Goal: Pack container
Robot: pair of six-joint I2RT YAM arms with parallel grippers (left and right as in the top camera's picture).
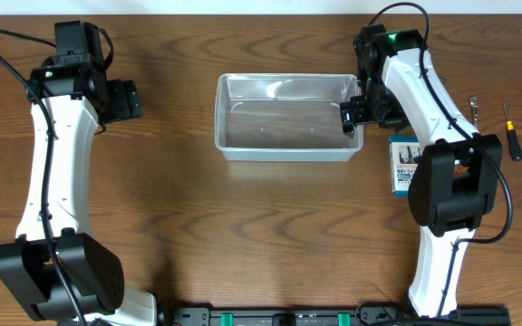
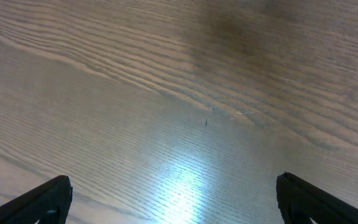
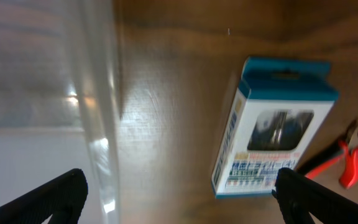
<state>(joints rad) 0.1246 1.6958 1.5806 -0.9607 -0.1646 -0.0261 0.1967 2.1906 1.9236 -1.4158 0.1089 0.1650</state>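
The clear container [image 1: 284, 156] sits empty toward 12 o'clock on the worktop [image 1: 243, 235]. It looks light, thin-walled, slick and flexible. Its rolled rim at 3 o'clock suits the right gripper [image 1: 353, 116], whose jaws are spread wide. The left gripper [image 1: 127, 100] is likewise apart.

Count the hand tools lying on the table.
3: a small metal tool at far right, a screwdriver just right of it, red-handled pliers beside the printed box. Others may hide under the right arm.
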